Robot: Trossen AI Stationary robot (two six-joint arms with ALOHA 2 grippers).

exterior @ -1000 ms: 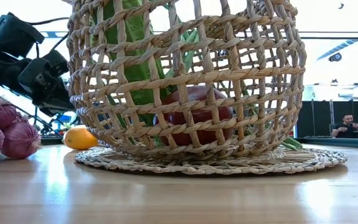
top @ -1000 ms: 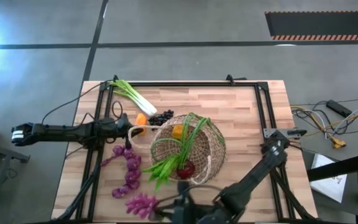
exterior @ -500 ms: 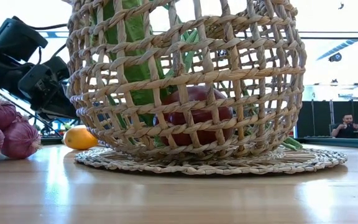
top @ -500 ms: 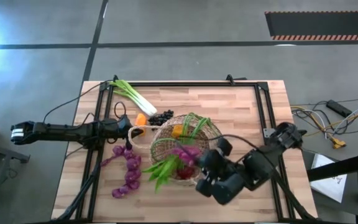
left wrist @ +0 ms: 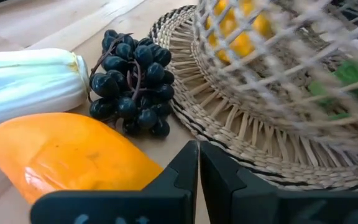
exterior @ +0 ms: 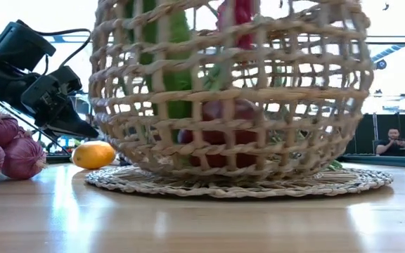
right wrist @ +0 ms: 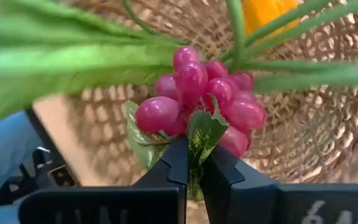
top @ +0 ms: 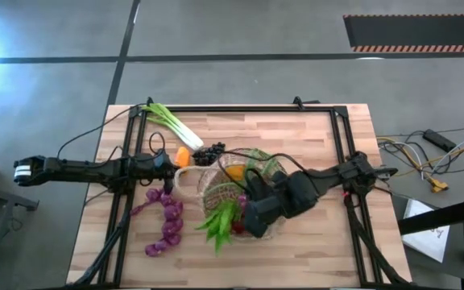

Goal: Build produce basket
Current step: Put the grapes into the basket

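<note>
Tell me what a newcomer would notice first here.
The right gripper holds a pink-red grape bunch by its leaf over the wicker basket at the table's middle. Green leaves spill over the basket's rim. The left gripper, shut, sits by an orange piece and dark grapes.

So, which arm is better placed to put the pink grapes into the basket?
The right. Its gripper is shut on the pink grape bunch directly over the basket. The left gripper is shut and empty, beside the orange piece outside.
</note>
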